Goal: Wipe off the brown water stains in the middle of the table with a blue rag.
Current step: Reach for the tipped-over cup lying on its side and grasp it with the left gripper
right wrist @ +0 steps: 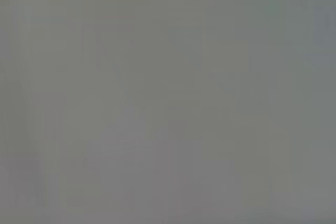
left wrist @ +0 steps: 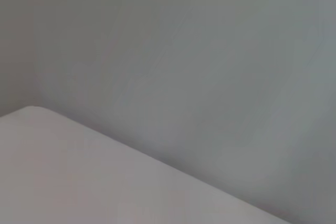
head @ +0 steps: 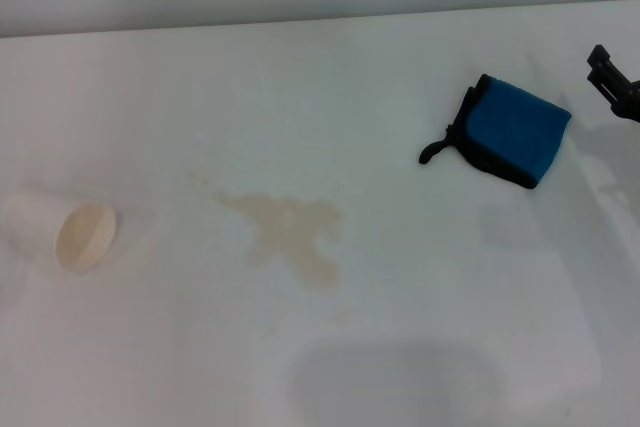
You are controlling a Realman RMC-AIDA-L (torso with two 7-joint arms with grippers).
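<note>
Where the table (head: 420, 327) spreads white across the head view, we see the stains (head: 290, 232) lying as a pale tan, ragged patch near its middle, with a faint speck trailing off toward the far left of the patch. The rag (head: 515, 129) lies well apart from them, farther back and to the right, flat on the table, bright blue with a black edge and a short black loop (head: 436, 151) pointing toward the stains. Nothing touches the rag.

At the right edge of the head view we see a small dark part of the right pincer (head: 612, 79), near the rag's right corner but apart from it. So little of it shows that we cannot tell whether it is open or closed, and it grips nothing we can see.

On the left side of the table a white cup (head: 62, 232) lies tipped over, its cream inside facing us, well apart from the stains.

The left pincer appears in none of our views. Our left wrist view shows only a rounded corner of the table against a grey background, and our right wrist view shows plain grey.
</note>
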